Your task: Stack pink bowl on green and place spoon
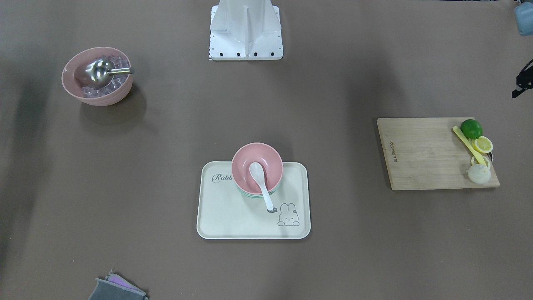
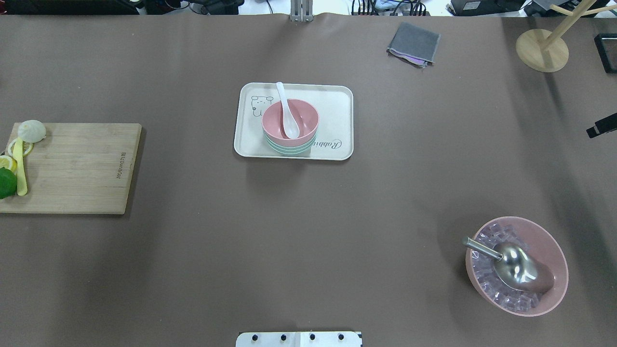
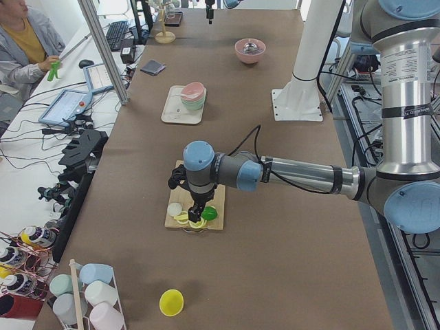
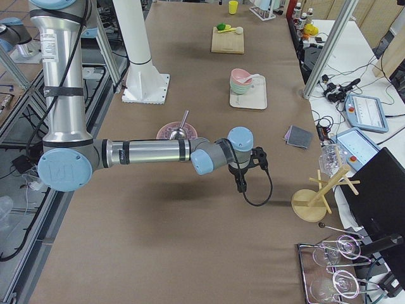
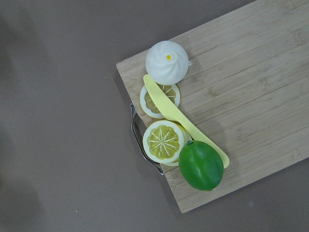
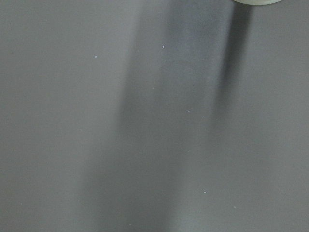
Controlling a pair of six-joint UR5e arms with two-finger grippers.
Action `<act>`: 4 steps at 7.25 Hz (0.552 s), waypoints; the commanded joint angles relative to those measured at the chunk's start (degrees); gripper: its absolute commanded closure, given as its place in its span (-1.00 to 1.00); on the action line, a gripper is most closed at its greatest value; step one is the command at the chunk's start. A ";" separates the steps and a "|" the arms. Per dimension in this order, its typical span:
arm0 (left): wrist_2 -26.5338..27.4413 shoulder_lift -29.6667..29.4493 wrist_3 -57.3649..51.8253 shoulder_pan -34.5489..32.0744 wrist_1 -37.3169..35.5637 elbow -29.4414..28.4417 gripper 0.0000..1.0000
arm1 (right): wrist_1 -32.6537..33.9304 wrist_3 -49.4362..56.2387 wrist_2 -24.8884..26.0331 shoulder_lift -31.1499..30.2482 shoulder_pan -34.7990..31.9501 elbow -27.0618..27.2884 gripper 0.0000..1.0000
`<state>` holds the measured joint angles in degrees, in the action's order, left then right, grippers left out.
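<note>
- Bowls stand stacked on the cream tray (image 1: 225,216). The pink bowl (image 1: 271,163) nests in the green bowls (image 2: 289,149), whose sides show under it. The stack is at the tray's edge nearest the robot.
- The white spoon (image 1: 262,186) lies in the pink bowl with its scoop on the bowl's floor. Its handle leans over the rim on the side away from the robot and ends above the tray, near the printed rabbit.
- The left gripper (image 3: 196,214) hangs above the fruit end of the wooden cutting board (image 1: 424,154), apart from it. It is clear of the tray and bowls. I cannot tell whether it is released or clenched.
- The left wrist view looks straight down on a lime (image 5: 201,165) and two lemon slices (image 5: 163,141). A yellow knife (image 5: 181,118) lies across the slices, and a white bun-shaped piece (image 5: 167,62) sits at the board's corner.
- The right gripper (image 4: 241,187) points down over bare brown table (image 2: 308,241), between the ice bowl (image 2: 559,255) and the wooden stand (image 4: 313,202). Its grip cannot be told either, and its wrist view shows only the table surface.
- The ice bowl is large and pink and holds clear cubes (image 2: 491,284) and a metal scoop (image 2: 516,267). It stands well apart from the tray.
- A folded grey cloth (image 2: 413,43) lies near the table's far edge.
</note>
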<state>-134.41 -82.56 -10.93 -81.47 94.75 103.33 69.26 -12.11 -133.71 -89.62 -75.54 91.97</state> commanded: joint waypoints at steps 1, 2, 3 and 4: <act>-0.06 0.29 -0.05 -0.26 -0.09 0.38 -0.96 | 0.00 0.16 3.08 -1.34 -0.13 0.84 -1.00; -0.06 0.29 0.03 -0.18 -0.09 -0.05 -0.96 | 0.09 0.33 3.19 -2.04 -0.04 1.45 -1.00; -0.06 0.30 0.03 -0.35 0.00 0.47 -0.96 | 0.09 0.33 3.62 -2.05 -0.04 1.46 -1.00; -0.06 0.30 0.03 -0.27 -0.09 0.38 -0.96 | 0.09 0.33 3.63 -2.05 -0.04 1.55 -1.00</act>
<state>-134.47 -82.28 -10.91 -81.74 94.70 103.65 69.33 -11.80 -130.31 -91.57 -75.60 93.36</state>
